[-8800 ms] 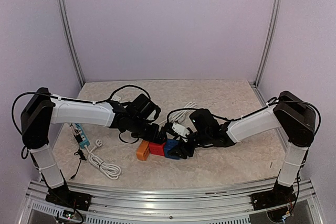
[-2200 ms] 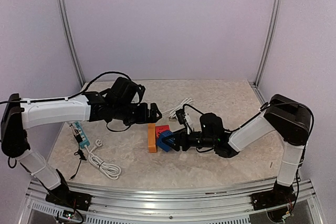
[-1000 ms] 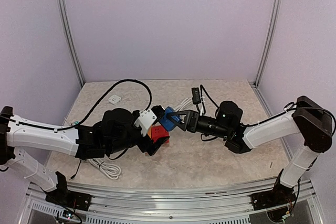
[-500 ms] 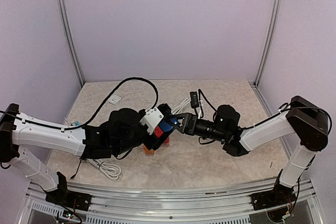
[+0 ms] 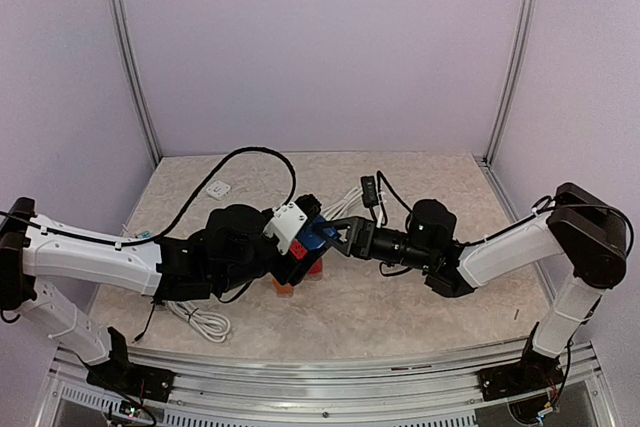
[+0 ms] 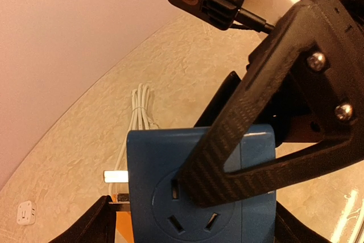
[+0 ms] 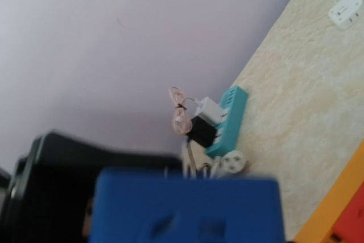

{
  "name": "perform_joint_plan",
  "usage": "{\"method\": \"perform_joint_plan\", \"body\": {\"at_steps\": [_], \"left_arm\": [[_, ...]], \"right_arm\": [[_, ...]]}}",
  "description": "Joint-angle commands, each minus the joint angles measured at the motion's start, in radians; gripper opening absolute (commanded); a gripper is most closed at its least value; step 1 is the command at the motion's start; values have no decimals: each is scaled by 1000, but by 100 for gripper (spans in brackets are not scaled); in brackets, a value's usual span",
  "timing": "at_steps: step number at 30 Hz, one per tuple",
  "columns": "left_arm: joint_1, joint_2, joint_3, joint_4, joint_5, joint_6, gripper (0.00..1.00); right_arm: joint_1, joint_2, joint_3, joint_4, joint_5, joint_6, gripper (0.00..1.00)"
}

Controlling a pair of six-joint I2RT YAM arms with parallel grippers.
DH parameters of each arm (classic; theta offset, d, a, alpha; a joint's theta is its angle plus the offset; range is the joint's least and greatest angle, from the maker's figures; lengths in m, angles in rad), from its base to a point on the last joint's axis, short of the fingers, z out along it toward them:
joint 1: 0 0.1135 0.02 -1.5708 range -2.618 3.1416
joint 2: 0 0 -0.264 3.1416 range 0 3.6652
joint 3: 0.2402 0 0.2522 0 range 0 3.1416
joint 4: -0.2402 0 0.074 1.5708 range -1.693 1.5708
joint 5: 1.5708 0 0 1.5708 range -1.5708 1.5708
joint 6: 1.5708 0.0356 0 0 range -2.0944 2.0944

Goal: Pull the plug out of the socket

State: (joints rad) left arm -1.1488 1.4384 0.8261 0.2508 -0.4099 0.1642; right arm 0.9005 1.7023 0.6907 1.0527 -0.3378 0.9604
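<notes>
Above the table [image 5: 420, 307], your left gripper [image 6: 193, 227] is clamped on the socket [image 6: 148, 197], holding it in the air. Your right gripper [image 5: 338, 235] straddles it, one finger [image 6: 224, 140] across its face. Whether it grips, I cannot tell.

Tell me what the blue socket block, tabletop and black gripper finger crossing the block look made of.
Blue socket block: moulded plastic, smooth matt face, crisp pin slots.
Tabletop: beige marbled pattern, slight sheen; stone or stone-look laminate, unclear.
Right gripper finger: fine weave-like texture, likely printed plastic or carbon composite; shiny metal screws.
</notes>
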Motion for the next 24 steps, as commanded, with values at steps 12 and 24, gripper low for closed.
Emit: {"method": "perform_joint_plan", "body": {"at_steps": [12, 24], "left_arm": [[374, -119, 5, -231, 88, -356, 45], [784, 118, 182, -408, 202, -492, 52]], "right_arm": [[-136, -175, -73, -203, 19, -123, 100], [-138, -301, -118, -330, 48, -226, 100]]}}
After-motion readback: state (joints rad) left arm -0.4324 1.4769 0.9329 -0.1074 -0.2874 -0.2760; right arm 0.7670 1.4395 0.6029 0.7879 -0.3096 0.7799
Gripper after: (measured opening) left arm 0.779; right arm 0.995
